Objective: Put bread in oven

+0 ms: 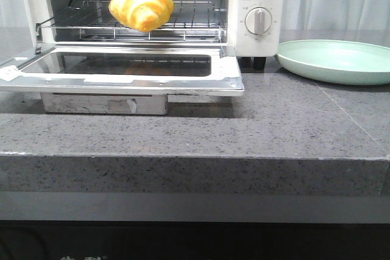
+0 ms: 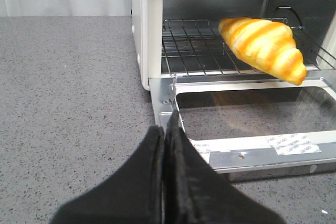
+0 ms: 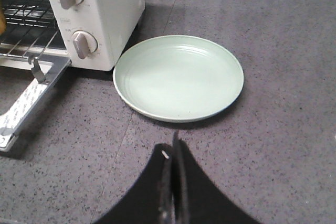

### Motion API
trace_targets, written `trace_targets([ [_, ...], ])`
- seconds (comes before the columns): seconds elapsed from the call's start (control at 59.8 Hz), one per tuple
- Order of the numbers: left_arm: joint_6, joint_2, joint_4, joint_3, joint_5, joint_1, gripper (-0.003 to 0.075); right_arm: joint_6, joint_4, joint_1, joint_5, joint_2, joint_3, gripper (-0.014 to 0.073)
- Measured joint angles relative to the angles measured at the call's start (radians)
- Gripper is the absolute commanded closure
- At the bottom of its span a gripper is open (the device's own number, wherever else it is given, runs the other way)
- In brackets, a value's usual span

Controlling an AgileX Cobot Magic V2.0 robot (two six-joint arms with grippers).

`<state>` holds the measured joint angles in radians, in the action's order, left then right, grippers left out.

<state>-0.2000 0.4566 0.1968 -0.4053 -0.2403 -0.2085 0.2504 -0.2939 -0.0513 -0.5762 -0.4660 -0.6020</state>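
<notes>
The bread [image 1: 142,5] is a glossy golden-orange bun with pale stripes. It lies on the wire rack [image 1: 183,24] of the white oven [image 1: 256,4], at the rack's front edge; it also shows in the left wrist view [image 2: 262,46]. The glass door [image 1: 122,71] is folded down flat and open. My left gripper [image 2: 166,130] is shut and empty, well above the counter, back from the door. My right gripper [image 3: 174,150] is shut and empty, above the counter in front of the plate. Neither gripper shows in the front view.
A pale green plate [image 3: 178,80] with nothing on it sits on the grey speckled counter [image 1: 274,132] right of the oven, close to its dials [image 1: 258,21]. The open door [image 2: 247,145] juts toward me over the counter. A curtain hangs behind.
</notes>
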Motion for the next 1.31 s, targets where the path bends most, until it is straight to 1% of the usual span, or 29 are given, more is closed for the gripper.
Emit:
trace_targets([
  [0.134, 0.0, 0.0, 0.0, 0.0, 0.0, 0.0, 0.0741, 0.001, 0.0, 0.0, 0.014, 0.151, 0.129, 0.0654],
  [0.234, 0.0, 0.0, 0.0, 0.0, 0.0, 0.0, 0.0741, 0.001, 0.0, 0.0, 0.014, 0.224, 0.176, 0.0654],
  [0.335, 0.0, 0.0, 0.0, 0.0, 0.0, 0.0, 0.0741, 0.001, 0.0, 0.0, 0.014, 0.261, 0.188, 0.0654],
  [1.205, 0.0, -0.01, 0.0, 0.017, 0.011, 0.0, 0.0741, 0.001, -0.008, 0.0, 0.02, 0.269, 0.191, 0.0654],
  [1.255, 0.011, -0.026, -0.011, 0.029, 0.011, 0.0, 0.0741, 0.001, -0.008, 0.0, 0.02, 0.269, 0.191, 0.0654],
  [1.305, 0.058, -0.053, -0.047, 0.044, 0.011, 0.0, 0.0741, 0.002, -0.008, 0.0, 0.02, 0.269, 0.191, 0.0654],
])
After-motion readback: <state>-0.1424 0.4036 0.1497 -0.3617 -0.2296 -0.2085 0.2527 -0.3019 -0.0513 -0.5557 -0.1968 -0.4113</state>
